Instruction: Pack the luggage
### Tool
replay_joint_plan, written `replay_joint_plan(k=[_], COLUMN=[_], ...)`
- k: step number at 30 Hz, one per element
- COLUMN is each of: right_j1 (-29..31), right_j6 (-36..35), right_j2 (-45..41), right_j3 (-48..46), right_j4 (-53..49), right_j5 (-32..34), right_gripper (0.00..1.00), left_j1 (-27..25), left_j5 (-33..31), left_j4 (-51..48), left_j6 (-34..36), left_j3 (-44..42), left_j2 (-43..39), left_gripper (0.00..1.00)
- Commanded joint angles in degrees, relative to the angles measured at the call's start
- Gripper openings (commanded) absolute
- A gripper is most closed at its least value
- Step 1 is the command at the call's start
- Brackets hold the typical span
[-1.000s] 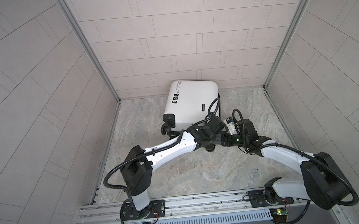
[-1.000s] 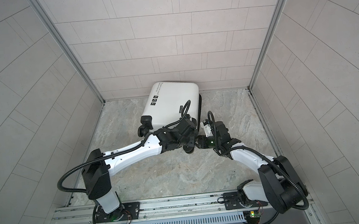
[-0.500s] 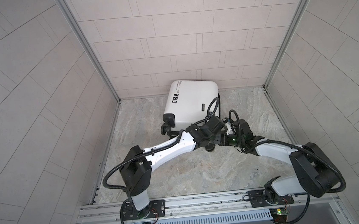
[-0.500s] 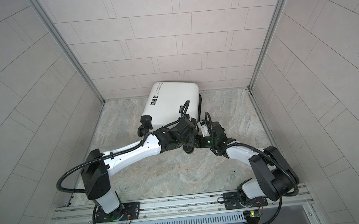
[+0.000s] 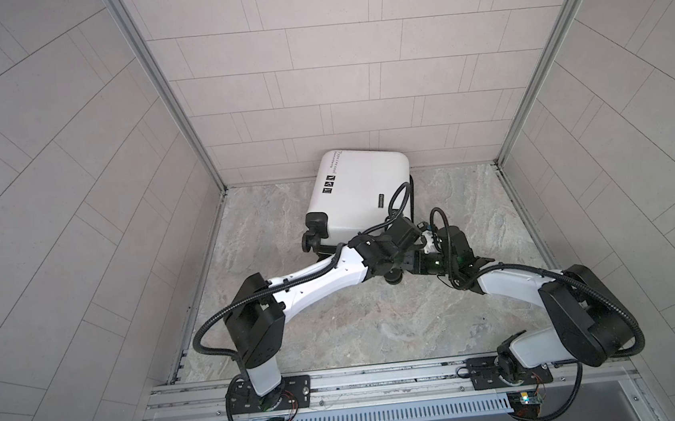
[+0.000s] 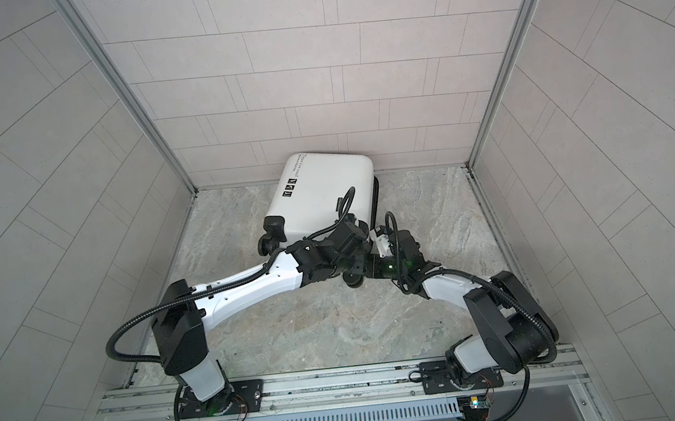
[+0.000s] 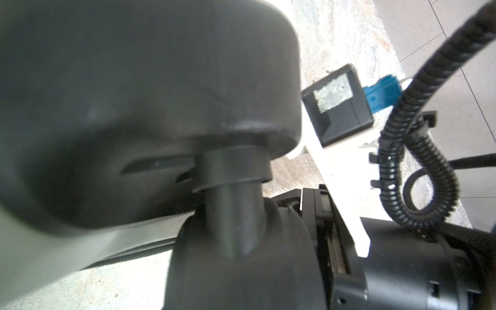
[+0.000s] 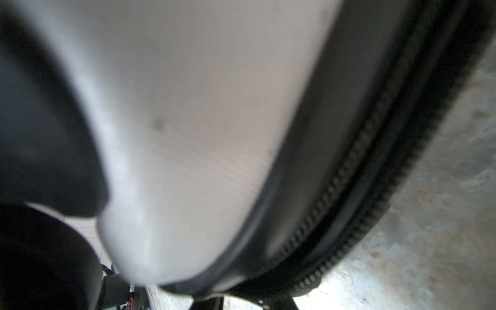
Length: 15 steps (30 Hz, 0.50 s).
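The luggage point(image 5: 361, 192) lies flat and closed on the floor point(image 5: 337, 324), with the back wall point(image 5: 359, 93) against its far edge. Both arms meet at its near right corner. The left gripper point(image 5: 402, 233) sits by the wheel housing point(image 7: 150, 88) there, and the right gripper point(image 5: 425, 242) is pressed close to the zipper point(image 8: 335, 188) along the shell's edge. Neither view shows fingertips, so how the jaws stand on either side cannot be told.

Judging by this, the step in hand is working the zip around that corner. The next move calls for a firm pinch on the pull while the other arm steadies the shell.

The count is one suitcase, two arms, two wheels in view point(image 5: 313, 238) point(image 5: 394, 278) and three stickers point(image 5: 329, 183).
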Motion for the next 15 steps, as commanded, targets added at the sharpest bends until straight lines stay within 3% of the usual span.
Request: replay_joint_plan(k=[1,15], right_j1=[0.2,0.2], right_j6=[0.7,-0.1], right_j2=[-0.3,-4.9], right_j3=[0.1,0.5], right_j4=[4.8,-1.3], right_j5=[0.8,1.3], right_gripper=[0.21,0.00], left_j1=[0.4,0.5], left_j5=[-2.1,-2.7], left_j4=[4.6,4.6], left_j6=[0.8,0.9], left_j3=[0.3,-0.4], left_j2=[-4.1,-4.4], left_gripper=[0.00,0.00])
